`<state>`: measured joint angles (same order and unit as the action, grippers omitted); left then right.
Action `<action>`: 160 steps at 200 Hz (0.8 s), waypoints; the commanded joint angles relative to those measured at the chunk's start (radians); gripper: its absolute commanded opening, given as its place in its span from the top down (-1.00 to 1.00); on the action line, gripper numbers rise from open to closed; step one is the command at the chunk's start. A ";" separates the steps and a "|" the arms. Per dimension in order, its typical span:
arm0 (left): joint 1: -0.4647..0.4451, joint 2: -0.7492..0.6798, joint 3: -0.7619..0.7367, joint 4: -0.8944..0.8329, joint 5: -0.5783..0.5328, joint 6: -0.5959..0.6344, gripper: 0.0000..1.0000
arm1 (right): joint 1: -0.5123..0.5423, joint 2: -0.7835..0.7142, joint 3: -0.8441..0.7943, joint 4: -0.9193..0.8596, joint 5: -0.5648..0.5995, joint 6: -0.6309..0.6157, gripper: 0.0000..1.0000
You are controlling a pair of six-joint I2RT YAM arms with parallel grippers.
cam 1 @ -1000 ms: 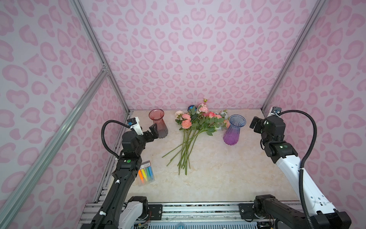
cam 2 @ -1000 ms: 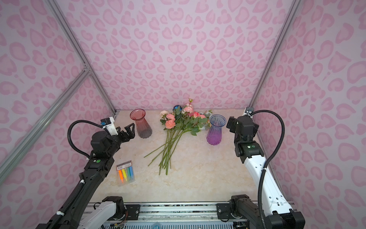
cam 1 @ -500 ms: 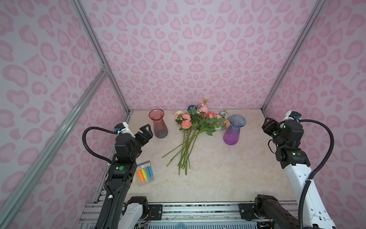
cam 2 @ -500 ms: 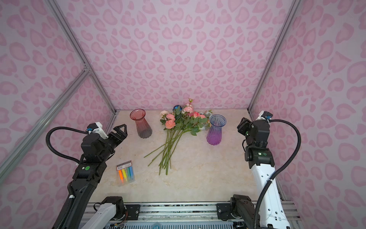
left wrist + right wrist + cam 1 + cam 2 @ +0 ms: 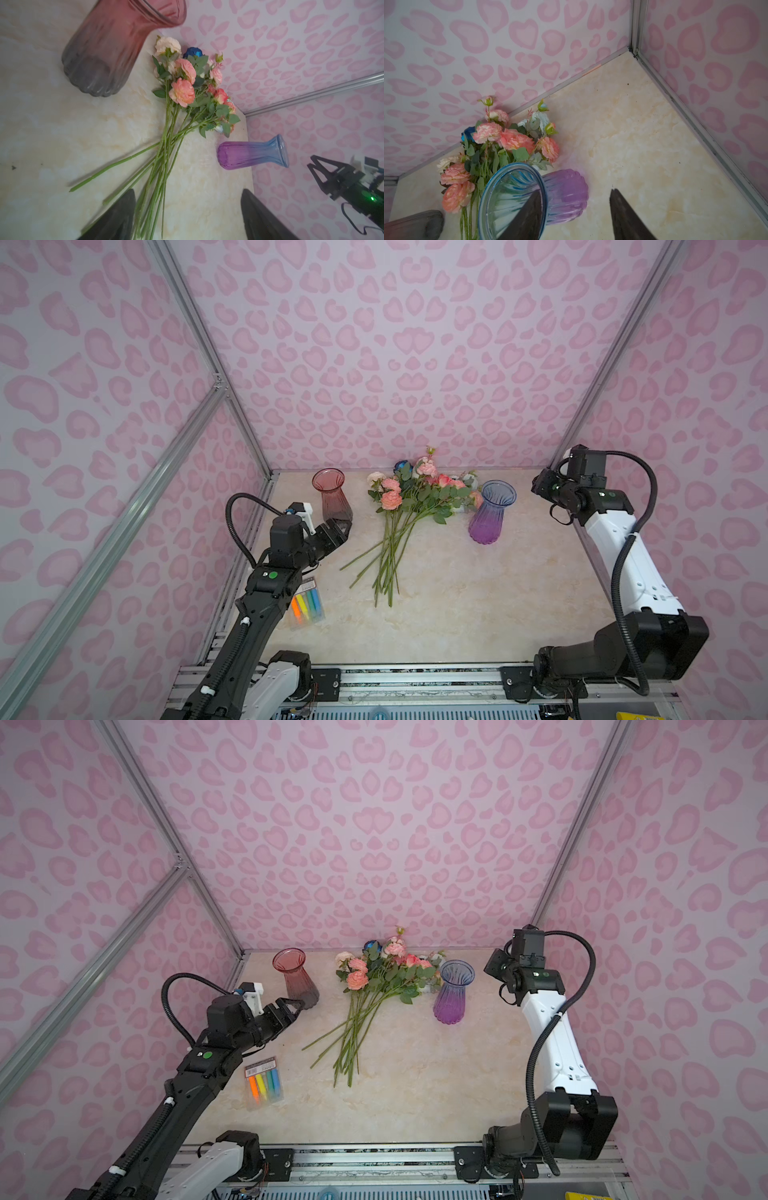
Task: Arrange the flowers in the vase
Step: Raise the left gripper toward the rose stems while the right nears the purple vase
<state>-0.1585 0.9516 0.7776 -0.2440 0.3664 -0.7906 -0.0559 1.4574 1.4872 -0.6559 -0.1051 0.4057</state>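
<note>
The flowers (image 5: 409, 506) (image 5: 376, 979) lie in one bundle mid-table, heads toward the back wall and green stems (image 5: 164, 158) fanned toward the front. A blue-to-purple glass vase (image 5: 490, 512) (image 5: 512, 197) stands upright just right of the heads. Left of them stands a red-to-grey vase (image 5: 332, 497) (image 5: 108, 52). My left gripper (image 5: 338, 531) (image 5: 188, 199) hovers by the red vase's base, open and empty, with stem ends near one finger (image 5: 122, 209). My right gripper (image 5: 540, 487) (image 5: 575, 199) hangs open and empty, above and to the right of the blue vase.
A clear pack of coloured markers (image 5: 307, 605) (image 5: 264, 1081) lies at the front left, beside my left arm. Pink heart-patterned walls (image 5: 395, 364) close in the table on three sides, with metal frame posts in the corners. The arm bases sit on a rail along the front edge.
Both arms drew outward half a second ago and have come back in; the left gripper is again by the red vase. Flowers and vases lie as before.
</note>
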 commanded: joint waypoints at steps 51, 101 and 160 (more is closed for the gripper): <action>-0.069 0.051 -0.006 -0.025 0.019 0.033 -0.62 | 0.066 0.147 0.120 -0.149 -0.023 -0.073 -0.06; -0.085 0.073 -0.021 -0.020 0.027 0.034 -0.62 | 0.074 0.218 0.136 -0.174 -0.062 -0.078 0.11; -0.097 0.081 -0.012 -0.024 0.032 0.038 -0.61 | 0.080 0.286 0.173 -0.171 -0.098 -0.056 0.51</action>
<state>-0.2535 1.0309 0.7593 -0.2668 0.3893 -0.7616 0.0204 1.7245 1.6505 -0.8223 -0.1791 0.3378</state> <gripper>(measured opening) 0.808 0.270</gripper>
